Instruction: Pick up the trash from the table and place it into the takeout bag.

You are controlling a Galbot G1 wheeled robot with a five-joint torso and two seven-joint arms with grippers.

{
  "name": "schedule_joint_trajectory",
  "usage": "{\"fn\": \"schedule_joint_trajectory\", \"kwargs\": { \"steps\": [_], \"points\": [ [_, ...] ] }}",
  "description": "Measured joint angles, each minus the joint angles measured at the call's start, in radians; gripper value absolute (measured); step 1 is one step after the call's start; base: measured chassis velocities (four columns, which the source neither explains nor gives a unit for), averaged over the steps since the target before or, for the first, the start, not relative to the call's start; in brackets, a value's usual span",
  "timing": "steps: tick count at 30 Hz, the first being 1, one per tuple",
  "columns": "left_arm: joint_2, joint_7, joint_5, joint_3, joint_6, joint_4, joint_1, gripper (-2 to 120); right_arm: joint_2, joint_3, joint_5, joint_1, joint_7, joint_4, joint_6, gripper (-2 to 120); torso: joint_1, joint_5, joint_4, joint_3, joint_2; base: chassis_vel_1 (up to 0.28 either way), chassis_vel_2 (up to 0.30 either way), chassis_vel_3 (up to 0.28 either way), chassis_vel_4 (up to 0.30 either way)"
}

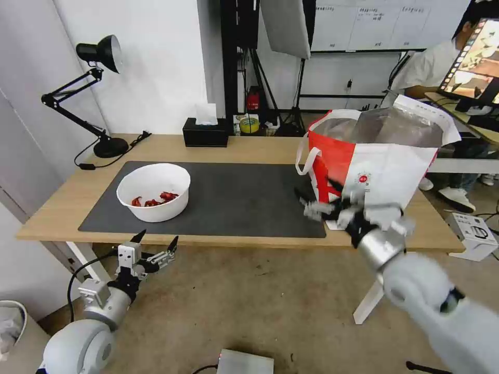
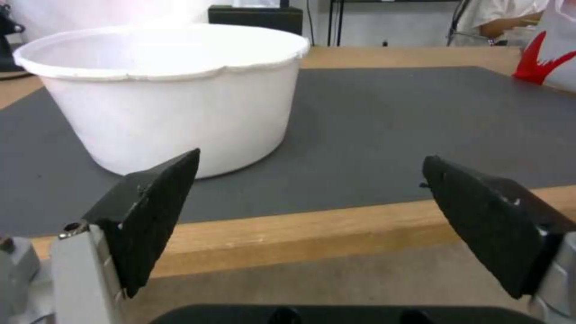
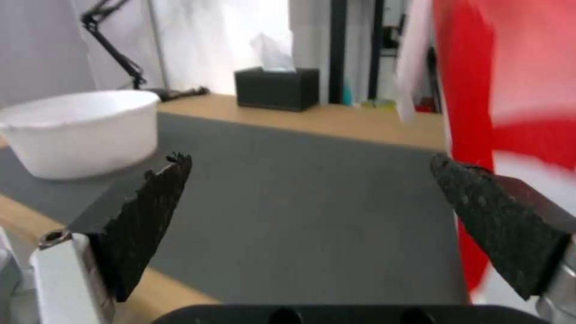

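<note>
one bowl [image 1: 154, 192]: on the mat [image 1: 234, 200], near the table's [image 1: 62, 208] left front edge
left gripper [image 1: 156, 240]: wide open, holding nothing, just below the front edge
right gripper [image 1: 317, 202]: wide open, holding nothing, beside the bag [image 1: 384, 166]

Wall: plain white surface [image 1: 156, 62], seen far beyond both grippers.
Floor: mottled beige-brown floor [image 1: 260, 301], seen beneath the grippers.
Lamp: black articulated metal desk lamp [image 1: 93, 88], placed far ahead of the left gripper.
Light: grey rectangular softbox panel [image 1: 286, 26], hung far ahead.
</note>
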Motion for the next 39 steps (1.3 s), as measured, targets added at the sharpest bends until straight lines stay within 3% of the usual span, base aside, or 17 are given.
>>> {"fn": "schedule_joint_trajectory", "kwargs": {
  "steps": [9,28,35,38,39],
  "points": [
    [0.003,0.0,-0.004,-0.004,-0.001,-0.001,0.001,100,0.088,0.025,-0.116,-0.127,0.023,-0.042,0.082,100,0.0,-0.0001,0.0001,0.0,0.0,0.0,0.0,0.0,0.0],
    [0.009,-0.003,-0.013,-0.009,-0.003,-0.006,0.006,100,0.129,0.023,-0.159,-0.181,0.056,-0.061,0.119,100,0.0,0.0,0.0003,0.0,0.0,0.0,0.0,0.0,0.0],
    [0.051,-0.092,-0.1,-0.013,0.035,-0.027,-0.026,100,0.128,0.023,-0.158,-0.18,0.057,-0.06,0.118,100,0.0,-0.0002,0.0003,0.0,0.0,0.0,0.0,0.0,0.0],
    [0.16,-0.179,-0.242,-0.028,0.081,-0.035,-0.089,100,0.127,0.023,-0.157,-0.179,0.057,-0.059,0.117,100,0.0,-0.0006,0.0002,0.0,0.0,0.0,0.0,0.0,0.0],
    [0.16,-0.179,-0.242,-0.028,0.081,-0.035,-0.089,100,0.127,0.023,-0.157,-0.179,0.057,-0.059,0.117,100,0.0,-0.0006,0.0002,0.0,0.0,0.0,0.0,0.0,0.0]
  ]
}}
